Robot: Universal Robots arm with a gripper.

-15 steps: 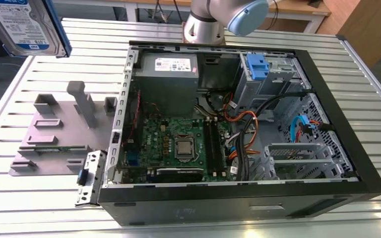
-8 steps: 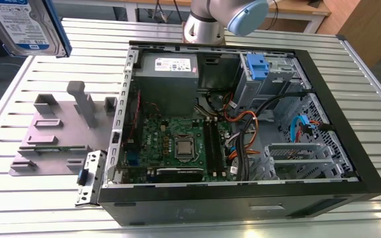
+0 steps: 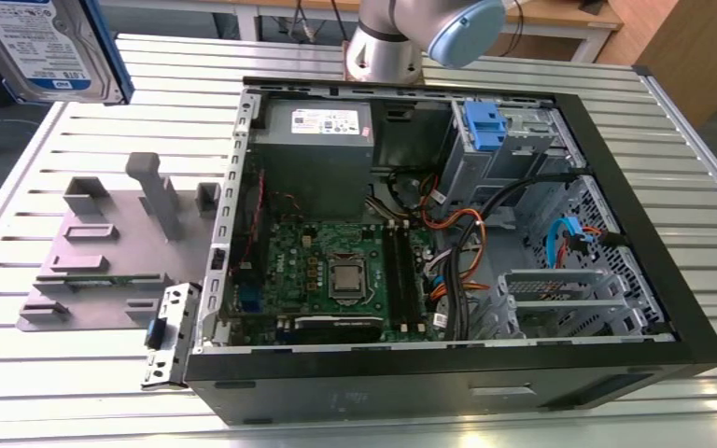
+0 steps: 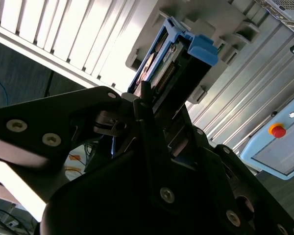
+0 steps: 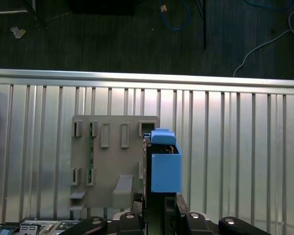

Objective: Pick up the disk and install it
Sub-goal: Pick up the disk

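Note:
The disk (image 3: 49,47), a silver drive with a blue-and-white label in a blue carrier, hangs in the air at the exterior view's upper left, well above the table. In the second wrist view my black gripper (image 4: 159,105) is shut on the disk (image 4: 172,61), whose blue end tab points away from it. The first wrist view looks down along the gripper (image 5: 159,204) onto the disk's blue carrier (image 5: 165,166), which hovers over one edge of the grey fixture plate (image 5: 112,156).
An open computer case (image 3: 608,187) lies on the slatted metal table (image 3: 72,383), with a grey power supply (image 3: 315,121), a motherboard (image 3: 333,271) and a blue-clipped drive bay (image 3: 484,126) inside. The grey fixture plate (image 3: 97,271) lies beside it. A pendant with a red button (image 4: 277,130) is nearby.

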